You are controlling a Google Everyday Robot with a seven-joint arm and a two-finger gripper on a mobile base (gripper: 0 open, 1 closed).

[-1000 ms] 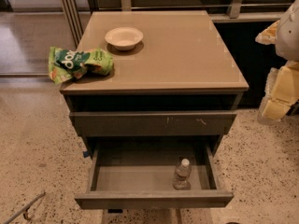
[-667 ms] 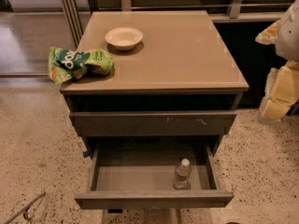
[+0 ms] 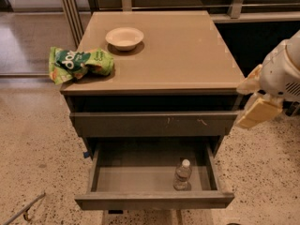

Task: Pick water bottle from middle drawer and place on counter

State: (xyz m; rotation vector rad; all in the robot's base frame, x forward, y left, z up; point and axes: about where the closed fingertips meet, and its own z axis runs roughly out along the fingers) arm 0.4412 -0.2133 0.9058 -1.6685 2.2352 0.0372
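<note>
Hanging half open off the front right corner of the bench (image 3: 187,55), the gripper (image 3: 255,100) risks clipping the scratched drawer (image 3: 140,124) or toppling the upright bottle (image 3: 183,175) in the open drawer (image 3: 140,179) below the front edge.

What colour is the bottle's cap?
White cap, camera view; the tool hangs beside the counter.

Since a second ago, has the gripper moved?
Yes. The gripper has moved down, and hangs just off the front right corner of the counter.
</note>
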